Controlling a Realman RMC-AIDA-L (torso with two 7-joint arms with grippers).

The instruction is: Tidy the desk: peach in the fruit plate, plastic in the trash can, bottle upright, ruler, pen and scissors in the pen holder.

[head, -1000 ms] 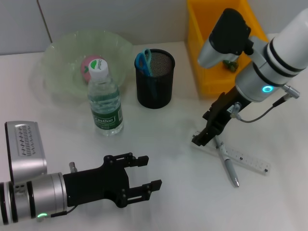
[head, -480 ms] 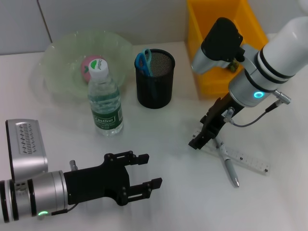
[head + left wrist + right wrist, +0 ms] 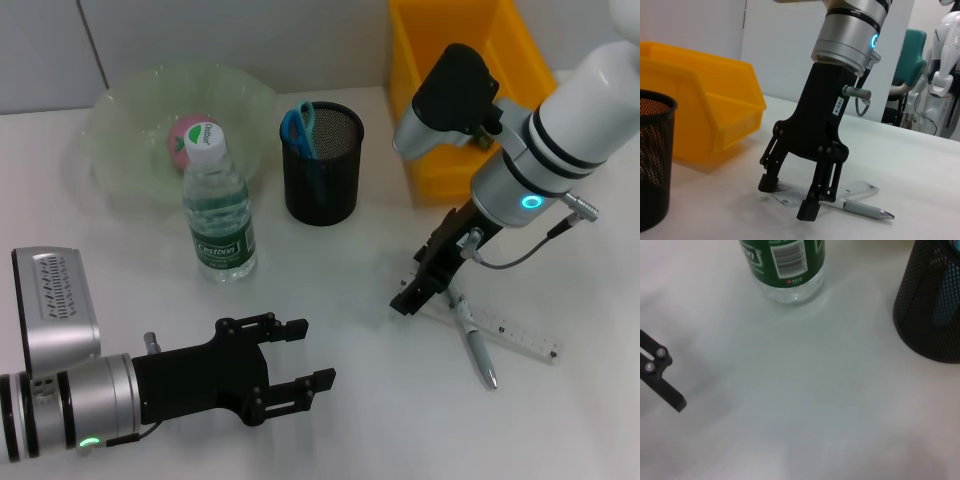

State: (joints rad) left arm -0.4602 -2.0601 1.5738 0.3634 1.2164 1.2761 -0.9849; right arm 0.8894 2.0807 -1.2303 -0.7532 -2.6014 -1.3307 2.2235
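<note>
1. Hovering low over the right half of the table (image 3: pixel 330 270), the right gripper (image 3: pixel 420 285) had its two black fingers spread apart, holding nothing; the left wrist view showed both fingertips (image 3: pixel 808 210) down at the tabletop, straddling one end of the ruler (image 3: pixel 510 332).
2. The clear ruler lay flat near the table's right edge, and the pen (image 3: pixel 474 345) lay across it, the two touching.
3. In the left wrist view the pen (image 3: pixel 862 209) stuck out from beside the nearer fingertip, its tip pointing away from the gripper, with the ruler (image 3: pixel 855 191) under it.
4. The left gripper (image 3: pixel 300 385) hung near the table's front edge, on its left half, fingers parted and empty.
5. The bottle (image 3: pixel 217 205) stood upright with its white cap on, left of centre, just in front of the fruit plate (image 3: pixel 120 150).
6. The peach (image 3: pixel 185 135) sat inside that pale green plate, toward the table's back left corner, partly hidden behind the bottle's cap.
7. The black mesh pen holder (image 3: pixel 322 165) stood just right of the bottle, with the blue-handled scissors (image 3: pixel 298 125) standing in it.
8. The yellow bin (image 3: pixel 430 120) sat at the back right of the table, behind the right arm; a small dark green item (image 3: pixel 483 137) lay in it, too hidden to identify.
9. The right wrist view showed only the bottle's base (image 3: pixel 787 275), the pen holder's wall (image 3: pixel 930 315) and a tip of the left gripper (image 3: pixel 660 377).
</note>
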